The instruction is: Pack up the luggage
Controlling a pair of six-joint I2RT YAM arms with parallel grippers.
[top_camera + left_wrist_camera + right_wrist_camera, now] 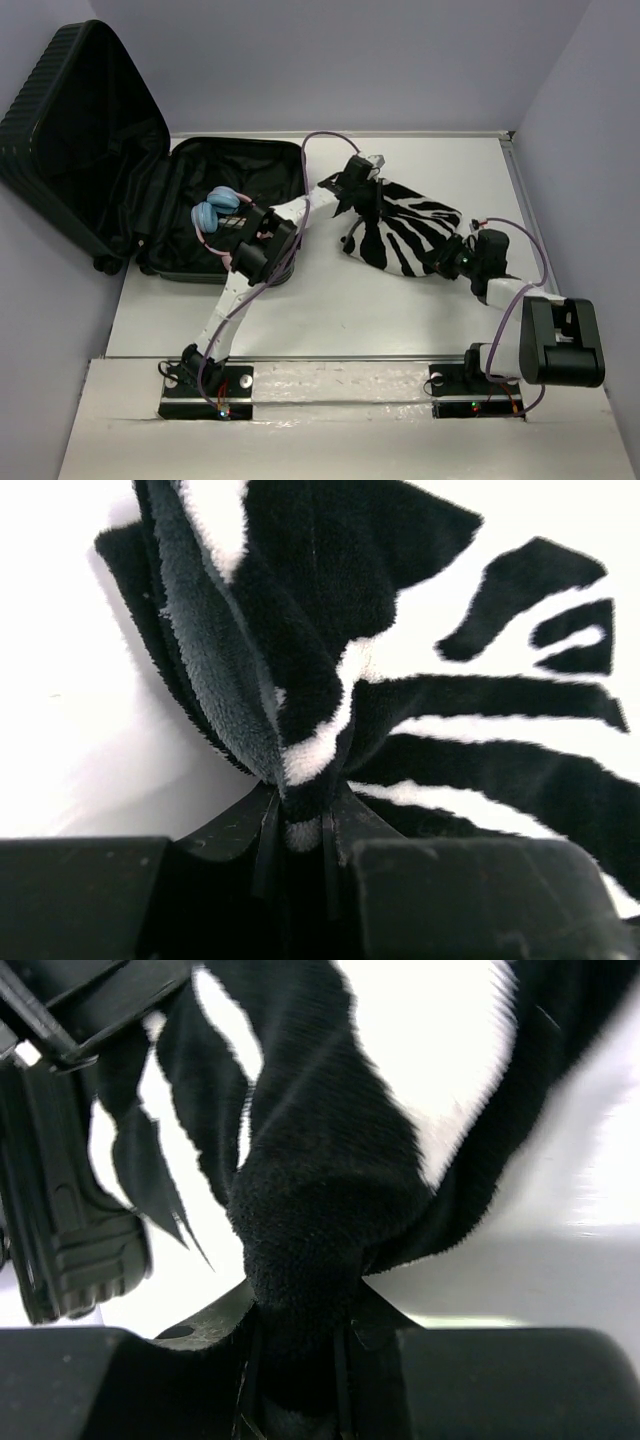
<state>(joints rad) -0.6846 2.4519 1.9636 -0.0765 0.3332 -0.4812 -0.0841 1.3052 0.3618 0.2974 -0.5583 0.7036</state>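
The luggage (75, 130) sits open at the far left of the bench (350, 310). Its ribbed lid stands tilted back against the left wall, and its base lies flat with the black lining showing. In the base I see one thing, a pair of light blue headphones (218, 211) with pink trim, lying toward the near right part of the lining. The left arm's forearm crosses over that corner, so I cannot tell what else may lie under it.

Just right of the luggage, in the area of the bare bench, is the zebra-striped pouch (412, 232), outside the case and apart from its edge. My left fingers (362, 180) have it at its far left end. On the left wrist camera they (263, 845) are pinched together on a gathered fold of the plush fabric (310, 750).

My right fingers (458, 262) have the pouch at its near right end. On the right wrist camera they (345, 1360) are clamped on a thick black bunch of the same fabric (320, 1210). I cannot tell whether the pouch is resting on the bench or raised off it.
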